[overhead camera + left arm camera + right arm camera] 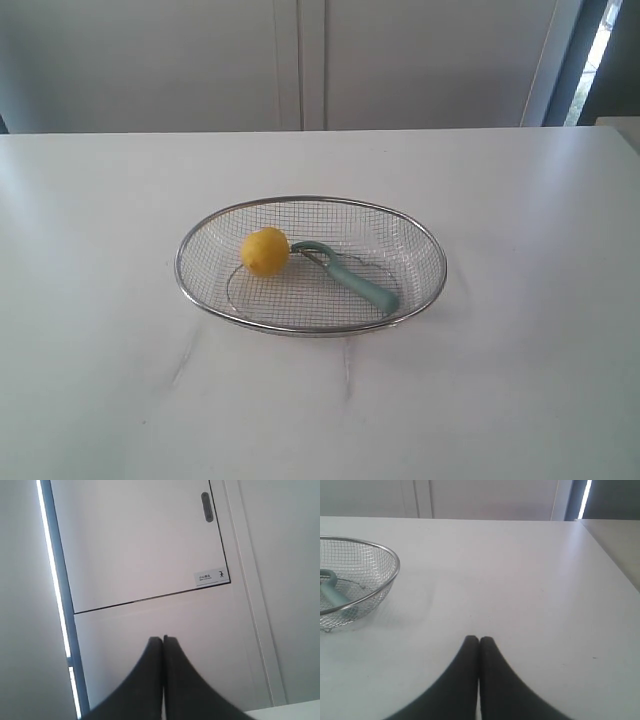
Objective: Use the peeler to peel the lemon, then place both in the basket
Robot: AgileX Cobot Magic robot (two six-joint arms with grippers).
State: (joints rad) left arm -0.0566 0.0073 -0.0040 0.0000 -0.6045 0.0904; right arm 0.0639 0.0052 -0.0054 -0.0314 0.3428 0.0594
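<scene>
The silver wire basket (420, 305) sits in the middle of the white table. Inside it lies the yellow lemon (265, 251) at the left, and the teal-handled peeler (358, 280) lies beside it, its metal head touching the lemon. Neither arm shows in the exterior view. My left gripper (163, 639) is shut and empty, pointing at a white cabinet wall. My right gripper (479, 639) is shut and empty above bare table, to the right of the basket (395, 562), where part of the peeler handle (332, 595) shows.
White cabinet doors (300, 60) stand behind the table. The table's right edge (607, 555) runs near my right gripper. A dark window strip (590, 50) is at the back right.
</scene>
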